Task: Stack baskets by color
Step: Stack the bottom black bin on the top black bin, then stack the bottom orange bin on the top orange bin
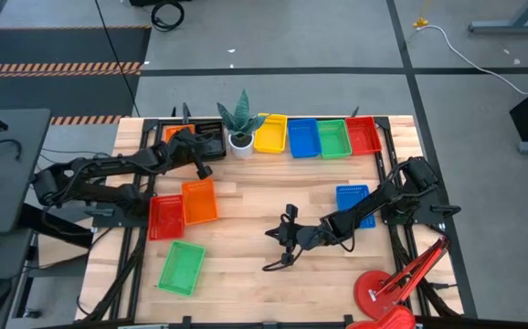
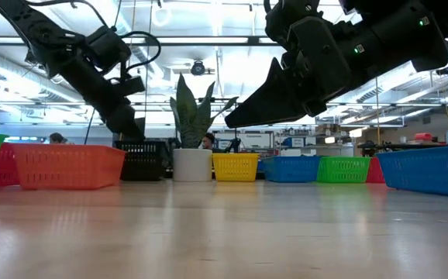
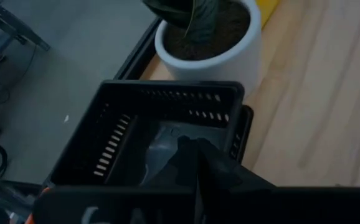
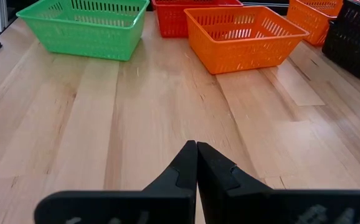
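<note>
1. A pale wooden worktop [image 1: 264, 265] sits on a grey workshop floor, with baskets scattered over it.
2. Along the far edge runs a row: an orange basket [image 1: 174, 133] at the far left corner, then a black basket [image 1: 207, 142], the white potted plant [image 1: 241, 123], then yellow [image 1: 271, 133], blue [image 1: 302, 137], green [image 1: 333, 138] and red [image 1: 364, 134] baskets.
3. The left gripper [image 1: 200, 163] is over the black basket, and its wrist view looks right down into that tray. The fingers look drawn in on the near wall of the black basket, but I cannot tell for sure that the wall is caught between them.
4. If it does hold, my read is that it lifts this one to nest with its twin; one black rim seems to sit inside another already.
5. Near the left edge wait a second orange basket [image 1: 199, 201], a red one [image 1: 165, 217] touching it, and a green one [image 1: 182, 268] nearer the front.
6. The right gripper [image 1: 277, 236] hovers mid-worktop, fingers pressed together on nothing, parked out of the way.
7. Another blue basket [image 1: 353, 203] lies under the right arm, toward the right edge.
</note>
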Controlling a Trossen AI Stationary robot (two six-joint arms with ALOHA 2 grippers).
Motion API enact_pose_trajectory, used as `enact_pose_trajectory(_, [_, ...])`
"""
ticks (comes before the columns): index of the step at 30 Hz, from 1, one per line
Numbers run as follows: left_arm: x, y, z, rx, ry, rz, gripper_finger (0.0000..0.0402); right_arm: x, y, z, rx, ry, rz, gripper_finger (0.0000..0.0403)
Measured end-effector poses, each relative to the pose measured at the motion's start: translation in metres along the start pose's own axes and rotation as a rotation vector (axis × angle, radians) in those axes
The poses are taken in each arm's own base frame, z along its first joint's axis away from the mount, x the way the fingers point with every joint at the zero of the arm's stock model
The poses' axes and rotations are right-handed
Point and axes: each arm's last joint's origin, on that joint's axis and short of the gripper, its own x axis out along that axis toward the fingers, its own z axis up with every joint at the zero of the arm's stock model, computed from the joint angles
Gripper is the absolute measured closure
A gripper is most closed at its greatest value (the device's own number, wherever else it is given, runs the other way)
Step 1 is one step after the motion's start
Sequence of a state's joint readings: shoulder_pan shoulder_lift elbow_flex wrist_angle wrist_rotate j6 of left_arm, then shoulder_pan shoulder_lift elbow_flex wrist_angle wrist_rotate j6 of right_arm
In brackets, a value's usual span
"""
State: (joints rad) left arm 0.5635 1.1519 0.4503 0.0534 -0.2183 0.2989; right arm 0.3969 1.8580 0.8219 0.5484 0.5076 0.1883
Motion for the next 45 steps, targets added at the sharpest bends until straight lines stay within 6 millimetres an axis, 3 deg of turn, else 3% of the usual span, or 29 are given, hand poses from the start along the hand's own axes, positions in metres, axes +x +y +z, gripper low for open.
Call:
enact_pose_trajectory(8, [0.003,-0.006,-0.006,0.034,0.033,-0.124,0.0396,0.0,0.0,0.0,0.0,0.0,0.0,0.0393])
enact_pose_trajectory(14, [0.01,-0.006,-0.007,0.039,0.052,-0.071,0.0396,0.0,0.0,0.0,0.0,0.0,0.0,0.0393])
enact_pose_trajectory(20, [-0.002,-0.004,0.014,0.036,-0.055,-0.013,0.0394,0.0,0.0,0.0,0.0,0.002,0.0,0.0393])
enact_pose_trajectory(26, [-0.039,-0.014,0.048,0.04,-0.12,-0.075,0.0394,0.0,0.0,0.0,0.01,0.002,0.0,0.0393])
enact_pose_trajectory(29, [-0.064,-0.028,0.06,0.033,-0.162,-0.164,0.0392,0.0,0.0,0.0,0.018,0.002,-0.001,0.0393])
enact_pose_trajectory(34, [-0.099,-0.066,0.063,0.057,-0.223,-0.331,0.0397,0.0,0.0,0.0,0.018,0.002,-0.001,0.0393])
enact_pose_trajectory(39, [-0.133,-0.11,0.055,0.098,-0.281,-0.38,0.0397,0.0,-0.001,0.0,0.013,0.002,-0.002,0.0393])
enact_pose_trajectory(45, [-0.169,-0.153,0.032,0.134,-0.323,-0.419,0.0397,0.001,-0.003,0.001,0.0,-0.003,-0.008,0.0393])
